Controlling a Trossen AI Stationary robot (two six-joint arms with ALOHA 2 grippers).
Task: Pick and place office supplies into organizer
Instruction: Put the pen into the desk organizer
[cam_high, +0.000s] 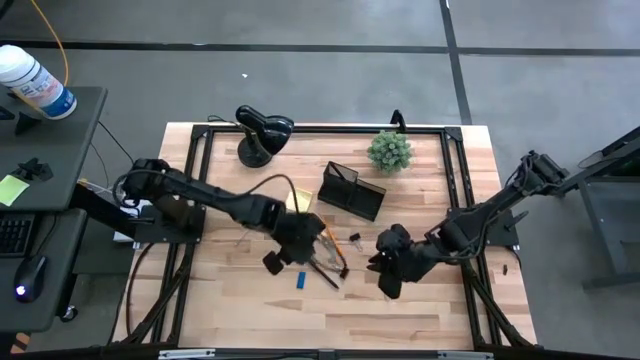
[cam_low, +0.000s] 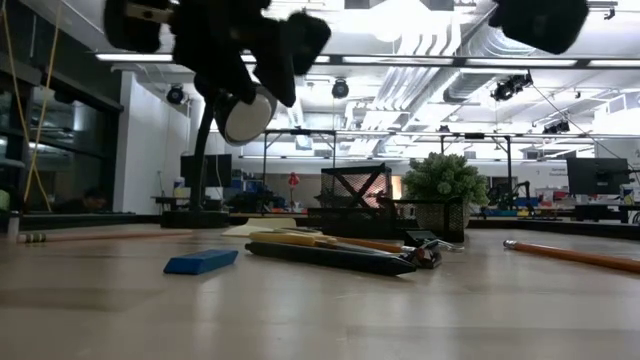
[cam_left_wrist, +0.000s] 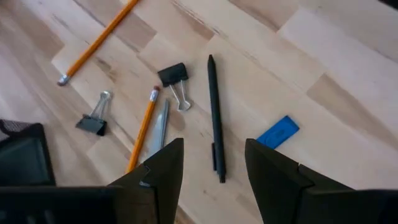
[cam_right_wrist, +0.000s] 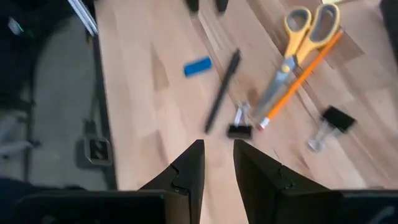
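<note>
Wooden table (cam_high: 240, 300), lamp (cam_high: 262, 131), plant (cam_high: 389, 151), organizer (cam_high: 352, 189)

One camera hangs overhead, looking straight down on the whole counter (cam_high: 400, 300). Another sits at counter level, facing the room. Each wrist camera looks down closely, and both catch the black pen (cam_left_wrist: 215, 118) and blue block (cam_right_wrist: 198, 66).

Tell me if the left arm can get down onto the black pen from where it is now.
Probably yes. The left gripper hangs part open well above the black pen, which lies flat on bare table. The orange pencil and binder clip lie beside it, not across it.
</note>
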